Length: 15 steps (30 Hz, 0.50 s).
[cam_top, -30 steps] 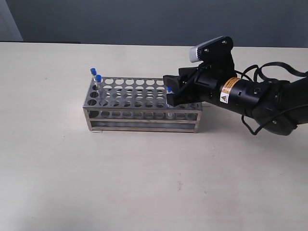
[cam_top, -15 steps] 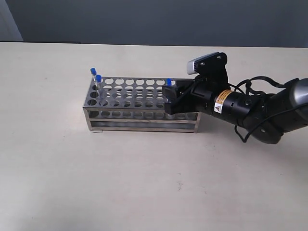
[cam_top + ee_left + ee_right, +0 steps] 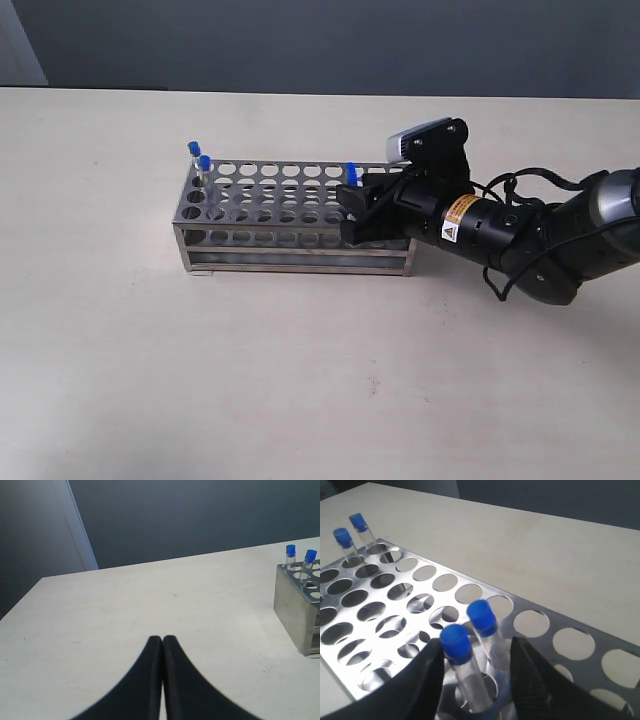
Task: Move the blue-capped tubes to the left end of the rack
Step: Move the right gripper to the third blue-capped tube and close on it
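The steel rack [image 3: 300, 266] stands mid-table. Two blue-capped tubes [image 3: 192, 150] [image 3: 204, 162] stand in holes at its left end. At the right end, my right gripper [image 3: 352, 205] is open over the top plate, and one more blue cap [image 3: 352, 172] shows just above it. In the right wrist view two capped tubes [image 3: 455, 641] [image 3: 482, 616] lean between the spread fingers [image 3: 420, 680], both seated in the rack [image 3: 551, 630]. My left gripper [image 3: 162, 639] is shut and empty above bare table, with the rack's end wall [image 3: 292, 610] off to one side.
Beige tabletop [image 3: 300, 380] surrounds the rack. A dark wall [image 3: 300, 40] runs behind the table's far edge. The right arm's black body and cables [image 3: 540, 235] lie over the table to the right of the rack.
The right arm has dropped lower and pushed a little toward the rack, so its fingers now sit around the tubes at the right end. The tubes at the left end have not moved.
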Tool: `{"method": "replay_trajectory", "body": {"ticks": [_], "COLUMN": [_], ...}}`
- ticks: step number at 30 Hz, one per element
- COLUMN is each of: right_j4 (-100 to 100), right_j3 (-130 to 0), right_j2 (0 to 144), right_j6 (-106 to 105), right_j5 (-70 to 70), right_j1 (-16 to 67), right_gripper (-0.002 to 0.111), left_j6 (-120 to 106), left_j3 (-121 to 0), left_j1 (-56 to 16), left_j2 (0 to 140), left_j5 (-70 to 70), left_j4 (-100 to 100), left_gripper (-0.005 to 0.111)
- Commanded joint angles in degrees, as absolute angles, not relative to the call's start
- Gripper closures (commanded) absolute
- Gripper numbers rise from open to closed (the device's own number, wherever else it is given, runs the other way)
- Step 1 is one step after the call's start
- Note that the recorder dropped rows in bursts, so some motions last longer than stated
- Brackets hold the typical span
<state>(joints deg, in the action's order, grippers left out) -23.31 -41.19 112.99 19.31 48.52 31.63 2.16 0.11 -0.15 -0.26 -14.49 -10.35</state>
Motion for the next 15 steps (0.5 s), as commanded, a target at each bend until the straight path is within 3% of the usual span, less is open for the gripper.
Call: {"method": "replay_trajectory", "body": {"ticks": [1, 5, 12, 15], "right_j4": [-23.05, -22.49, -22.61, -23.88], "right_j3": [-41.07, -41.07, -41.07, -41.07], "right_j2": [113.58, 113.58, 113.58, 113.28], "right_j6": [19.1, 20.17, 20.41, 20.41], "right_j5": [48.75, 48.41, 48.53, 48.53], "right_j1": [31.45, 31.45, 31.45, 31.45], "right_gripper": [0.066, 0.069, 0.105, 0.109], "left_j6": [2.36, 2.36, 2.36, 2.36], "left_j3": [0.0, 0.0, 0.0, 0.0], "left_j1": [-0.65, -0.65, -0.65, -0.65], "left_j2": [0.0, 0.0, 0.0, 0.0], "left_j5": [-13.72, -13.72, -13.72, -13.72], "left_j4": [-10.37, -10.37, -10.37, -10.37], "left_gripper": [0.106, 0.106, 0.106, 0.106]}}
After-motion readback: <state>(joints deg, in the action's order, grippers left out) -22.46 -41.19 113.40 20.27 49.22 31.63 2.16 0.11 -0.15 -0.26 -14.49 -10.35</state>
